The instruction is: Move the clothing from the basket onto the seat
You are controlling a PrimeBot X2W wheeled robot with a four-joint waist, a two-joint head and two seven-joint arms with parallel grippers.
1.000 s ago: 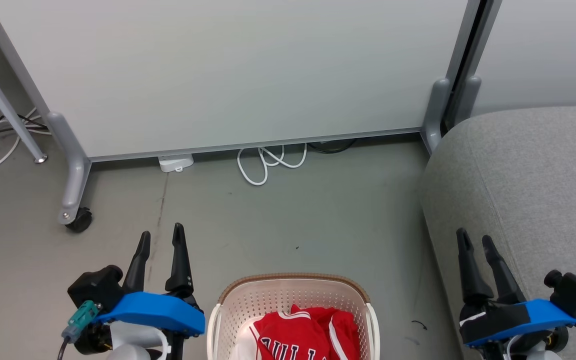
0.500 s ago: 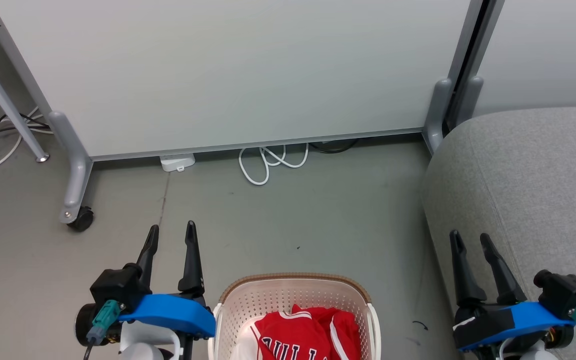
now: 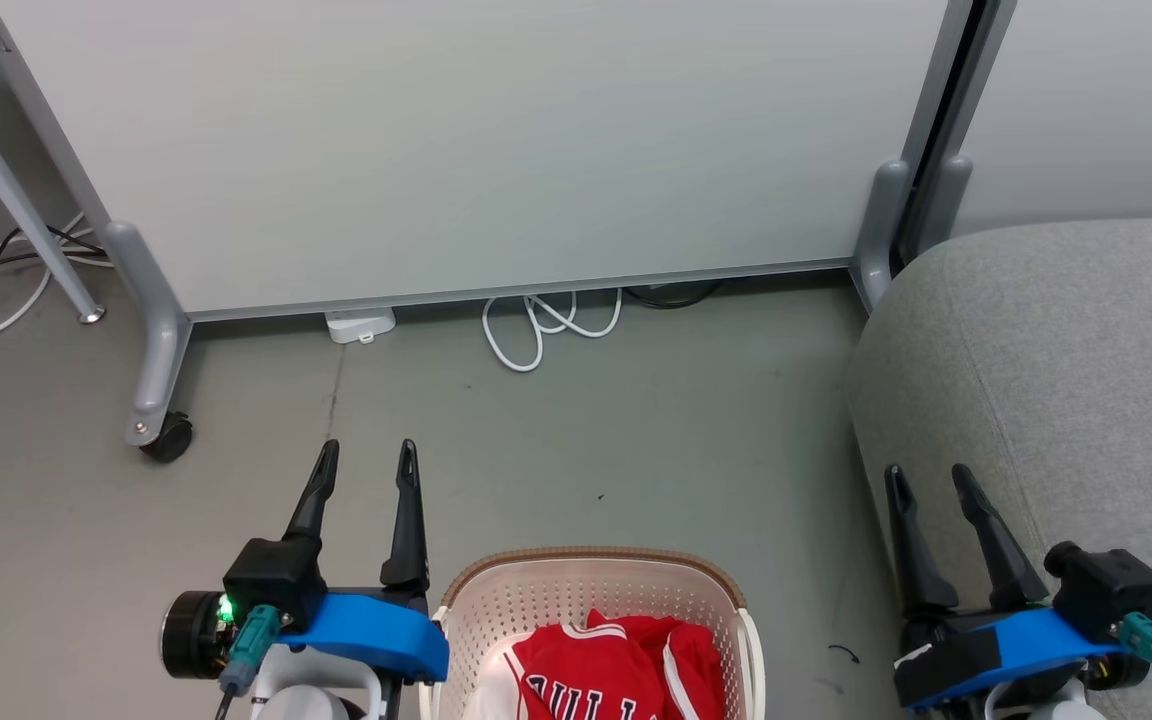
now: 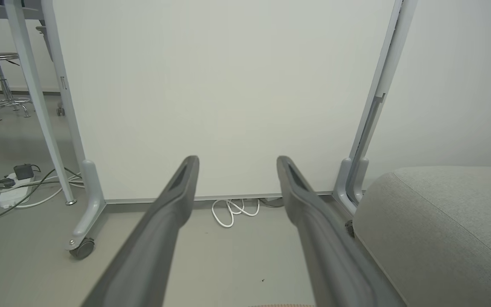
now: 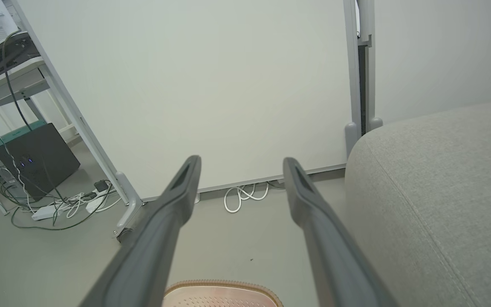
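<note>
Clothing (image 3: 616,670) lies red and bunched in the basket (image 3: 586,560), untouched, and none of it is on the seat (image 3: 1066,350).

In the head view, the left end effector (image 3: 368,452) has slid inward over the last second. It now stands just beside the basket's rim, fingers spread and empty, with the basket to its right and behind its fingertips. The right end effector (image 3: 926,475) has drifted slightly inward too. Its jaws are equally wide and hold nothing; the seat's front edge is close on its right and the basket is off to its left. The whole picture shifted a little as well, so part of that drift is the camera's.

In the left wrist view, the left end effector (image 4: 237,162) points over bare floor (image 4: 228,264) toward a white cable (image 4: 232,211), with the seat (image 4: 441,221) to its right.

In the right wrist view, the right end effector (image 5: 241,161) aims at the same floor. The basket rim (image 5: 220,285) sits low between its fingers and the seat (image 5: 441,192) is close on its right.

I judge that both arms are closing in for a first grasp. Their fingers aim past the basket, so they must tip downward to reach the clothing.
</note>
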